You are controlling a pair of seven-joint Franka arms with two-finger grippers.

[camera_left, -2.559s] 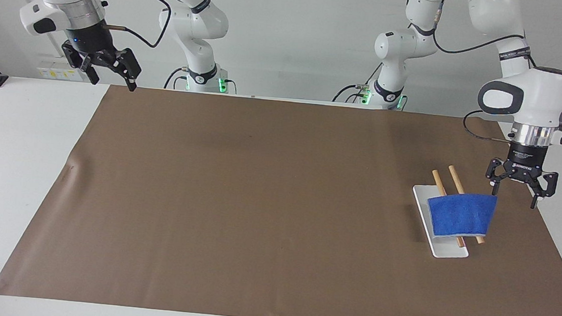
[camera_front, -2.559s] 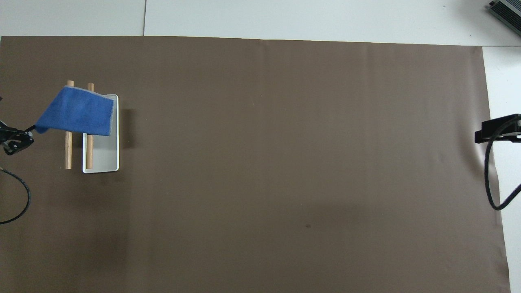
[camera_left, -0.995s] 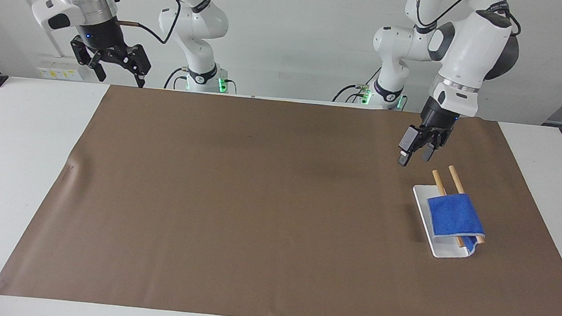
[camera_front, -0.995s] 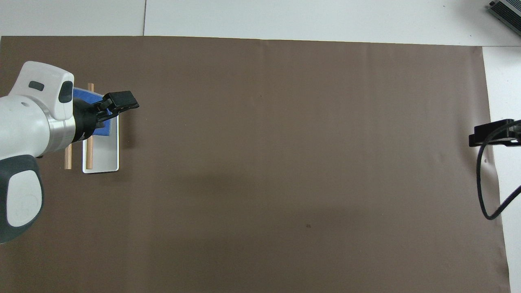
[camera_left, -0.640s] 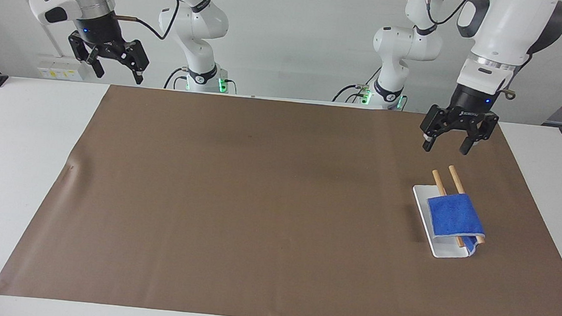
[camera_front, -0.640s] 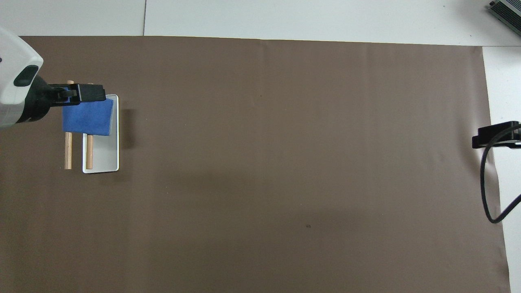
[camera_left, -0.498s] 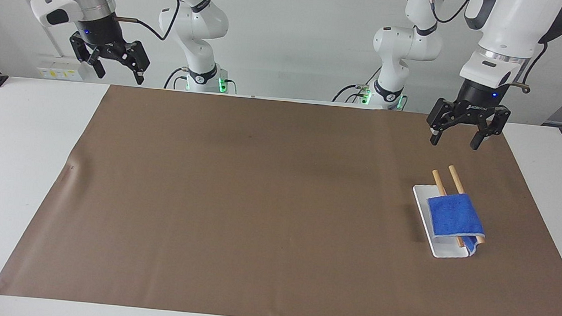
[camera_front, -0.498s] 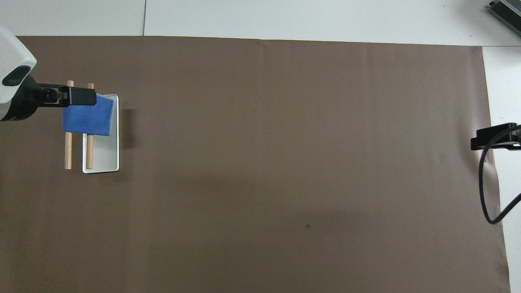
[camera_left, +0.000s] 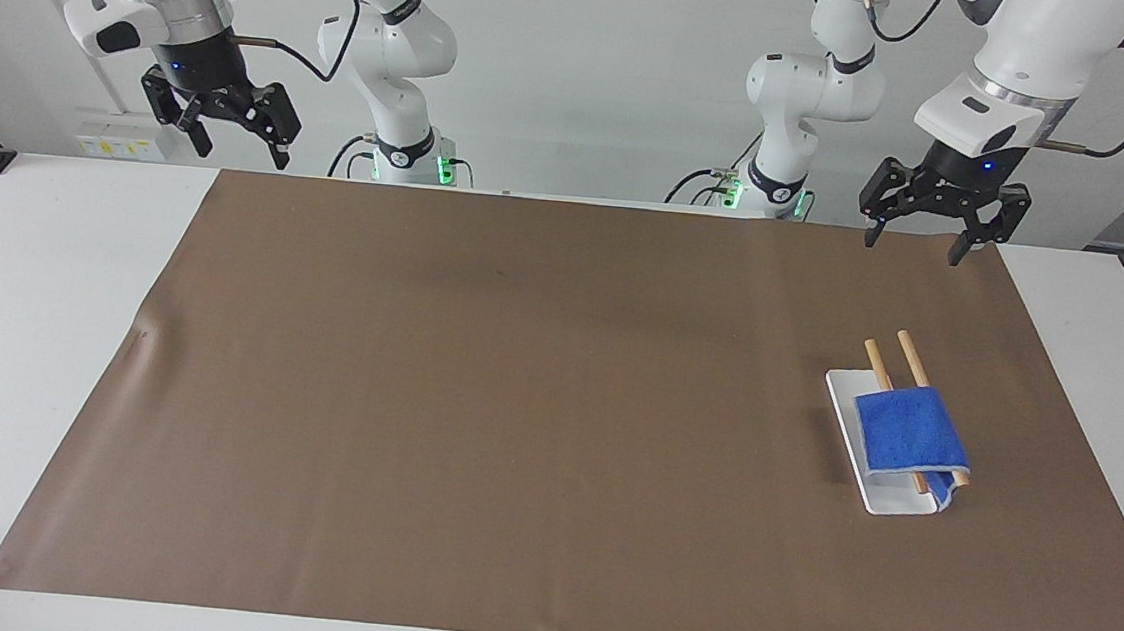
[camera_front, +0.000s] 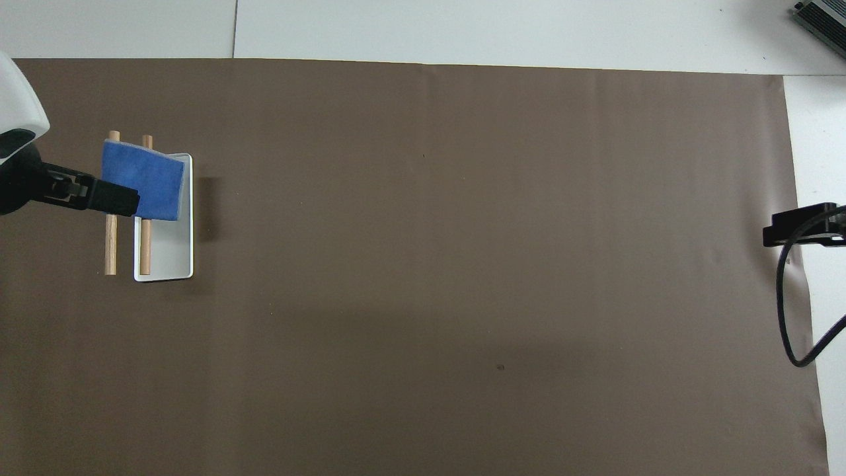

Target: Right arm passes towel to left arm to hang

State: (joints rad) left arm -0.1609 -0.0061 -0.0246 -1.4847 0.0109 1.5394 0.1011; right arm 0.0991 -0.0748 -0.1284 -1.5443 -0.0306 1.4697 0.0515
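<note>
I see the towel (camera_left: 910, 433) draped over the two wooden rails (camera_left: 904, 363) of the small rack, whose white base tray (camera_left: 893, 502) sits on the brown mat (camera_left: 515, 402) toward the left arm's end of the table. The cloth folds over both rails with one edge drooping off the end farther from the robots, so it hangs by its own weight and nothing needs to hold it.

My left gripper (camera_left: 917, 245) hangs released and empty in the air well above the rack and the towel; I judge the hanging step done, which is why the fingers stand wide.

My right gripper (camera_left: 229, 144) waits, also released and holding nothing, up above the mat's side edge at the right arm's end.
</note>
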